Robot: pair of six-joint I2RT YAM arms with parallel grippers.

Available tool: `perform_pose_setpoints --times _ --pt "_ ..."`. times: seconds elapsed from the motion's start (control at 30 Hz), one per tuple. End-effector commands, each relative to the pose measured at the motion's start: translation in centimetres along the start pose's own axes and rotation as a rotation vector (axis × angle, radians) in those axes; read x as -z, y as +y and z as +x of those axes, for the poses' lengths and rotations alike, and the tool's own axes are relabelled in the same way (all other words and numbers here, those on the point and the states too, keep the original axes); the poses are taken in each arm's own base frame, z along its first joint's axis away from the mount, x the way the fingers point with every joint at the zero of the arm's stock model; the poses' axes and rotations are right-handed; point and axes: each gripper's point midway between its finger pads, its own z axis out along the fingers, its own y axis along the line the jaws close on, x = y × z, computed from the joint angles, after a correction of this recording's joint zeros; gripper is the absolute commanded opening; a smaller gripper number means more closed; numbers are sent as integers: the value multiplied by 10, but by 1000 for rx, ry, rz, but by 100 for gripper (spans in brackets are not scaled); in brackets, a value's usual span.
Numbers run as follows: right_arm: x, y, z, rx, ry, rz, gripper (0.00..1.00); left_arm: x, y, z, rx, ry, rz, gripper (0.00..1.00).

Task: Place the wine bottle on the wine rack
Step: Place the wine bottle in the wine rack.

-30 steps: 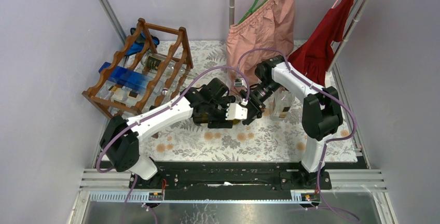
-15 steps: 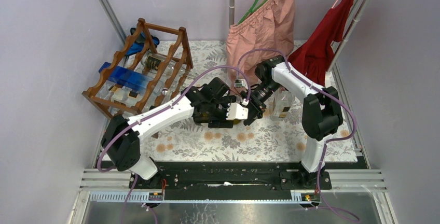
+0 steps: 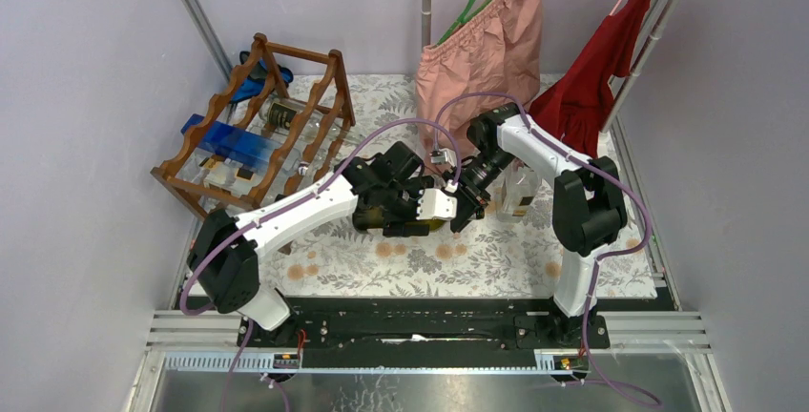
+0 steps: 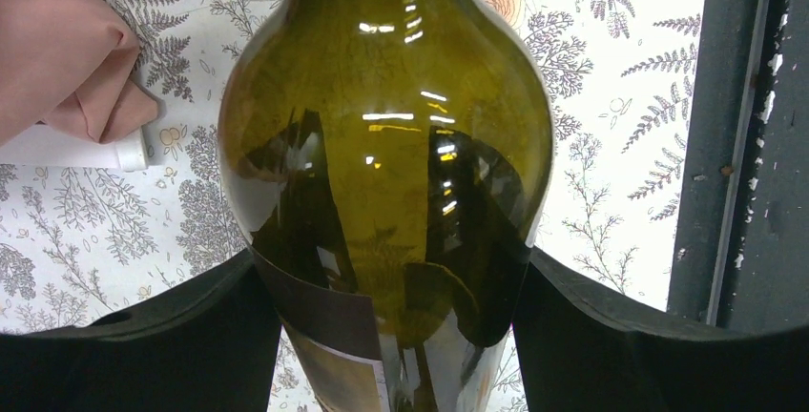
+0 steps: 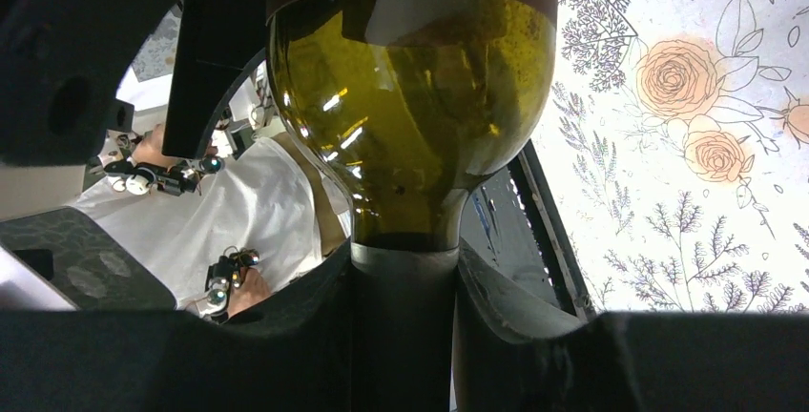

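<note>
Olive-green glass wine bottle [image 4: 386, 174], mid-table above the floral cloth [image 3: 458, 259], well right of the wine rack [image 3: 322, 107] at far left. The left gripper [image 4: 386, 269] clamps its wide body. The right gripper [image 5: 405, 278] is closed around the neck. It is probably heavy, rigid, slick and breakable, so the body grip looks safest.

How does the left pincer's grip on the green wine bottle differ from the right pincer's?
The left pincer stands wide, while the right pincer is only partly open. The left pincer clasps the olive-green glass wine bottle around its broad body near the label, while the right pincer pinches the slim neck. Both grip the same bottle at once.
</note>
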Motion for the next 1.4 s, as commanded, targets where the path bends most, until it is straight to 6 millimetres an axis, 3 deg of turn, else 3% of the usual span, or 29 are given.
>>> perform_pose_setpoints --times 0.0,0.3,0.6,0.7,1.03,1.17,1.33,1.37 --pt "2 29 -3 33 -41 -88 0 13 23 -21 13 -56 -92 24" --pt "7 45 -10 78 -93 -139 0 40 32 -33 40 -145 -231 97" --pt "11 61 -15 106 -142 -199 0 81 24 -39 44 -223 -316 99" --pt "15 64 -19 124 -164 -211 0 106 28 -51 35 -266 -365 99" --pt "38 97 -32 240 -275 -260 0 238 52 -140 205 -581 -551 99" --pt "53 114 -36 297 -324 -263 0 294 69 -167 363 -727 -648 99" --pt "62 122 -42 354 -367 -274 0 358 82 -195 337 -849 -771 99" --pt "65 123 -45 367 -375 -258 0 369 82 -201 456 -930 -754 99"
